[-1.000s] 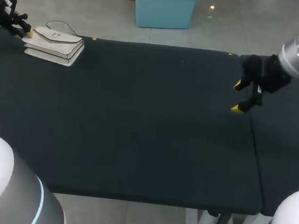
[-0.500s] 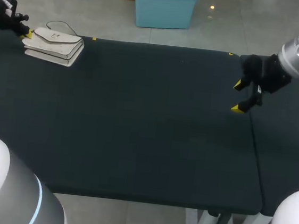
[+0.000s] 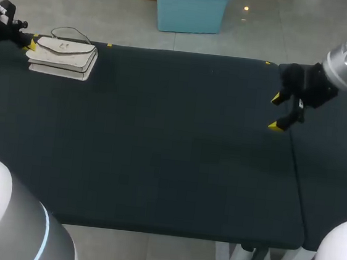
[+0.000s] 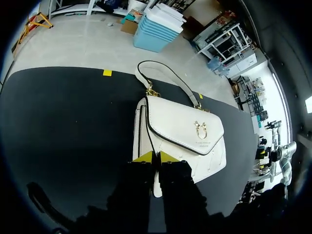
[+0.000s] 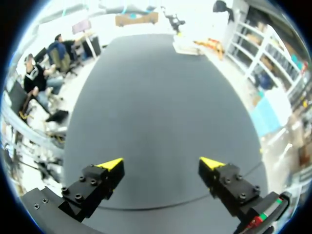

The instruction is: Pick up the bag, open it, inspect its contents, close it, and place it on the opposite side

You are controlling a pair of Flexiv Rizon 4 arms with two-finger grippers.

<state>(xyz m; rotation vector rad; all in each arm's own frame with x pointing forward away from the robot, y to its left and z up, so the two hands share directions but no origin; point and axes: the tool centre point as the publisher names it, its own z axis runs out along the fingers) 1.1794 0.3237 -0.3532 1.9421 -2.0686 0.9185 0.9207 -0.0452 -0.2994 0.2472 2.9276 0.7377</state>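
A white flap handbag (image 3: 63, 57) with a thin strap and a gold clasp lies at the table's far left corner. My left gripper (image 3: 31, 45) is at its left end. In the left wrist view the two yellow tips (image 4: 156, 157) pinch the near edge of the bag (image 4: 185, 134), so the gripper is shut on it. The strap (image 4: 165, 78) loops out ahead of the bag toward the table's far edge. My right gripper (image 3: 276, 111) hangs over the right part of the table, far from the bag. It is open, with only dark table between its fingers (image 5: 161, 163).
The dark table (image 3: 171, 148) stretches wide between the two arms. A seam (image 3: 296, 174) runs front to back under the right gripper. Small yellow markers (image 3: 110, 45) sit on the far edge.
My left gripper has shut on the bag's left edge. That end of the bag has shifted slightly toward the near edge. The right arm has kept still.
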